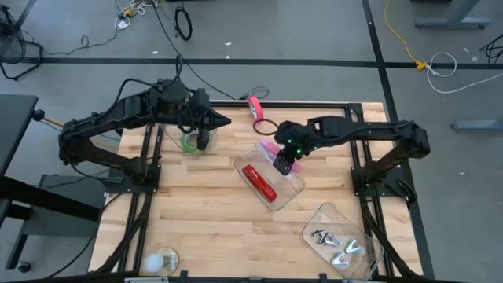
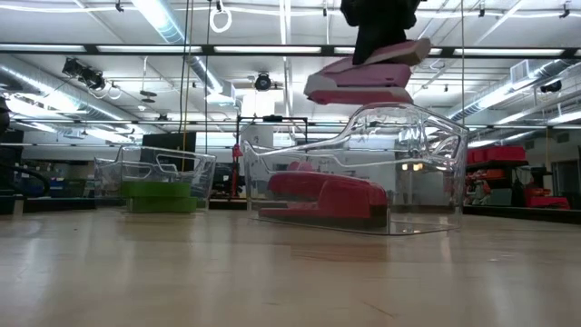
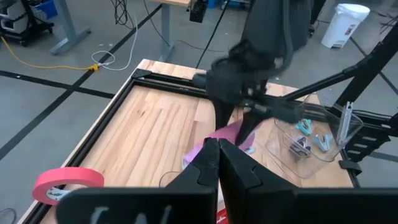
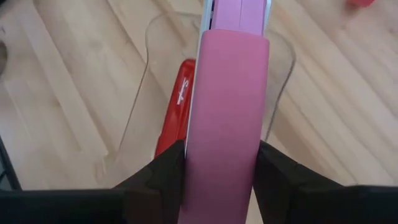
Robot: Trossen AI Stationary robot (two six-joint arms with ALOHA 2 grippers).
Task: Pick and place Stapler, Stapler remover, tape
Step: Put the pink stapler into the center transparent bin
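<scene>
Pink stapler [image 4: 227, 106] was held in right end effector [image 1: 284, 163] above clear bin [image 1: 292, 189], red stapler [image 1: 259, 181] inside. Left end effector [image 1: 203, 138], fingers closed together, was noted beside green tape [image 1: 189, 142].

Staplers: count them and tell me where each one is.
2. The pink stapler is held in the right gripper above the clear bin; the red stapler lies inside that bin. None seems hidden.

— Where is each stapler?
— One stapler [image 1: 259, 181] lies in the middle bin [image 1: 292, 192] on the desk [image 1: 204, 220]. The other stapler [image 2: 368, 74] hangs above that bin, clamped in the right end effector [image 1: 284, 163].
— And the tape rolls?
— One tape roll [image 1: 190, 142] sits in the left bin [image 2: 156, 178]; another tape roll [image 1: 255, 106] stands at the desk's far edge.
</scene>
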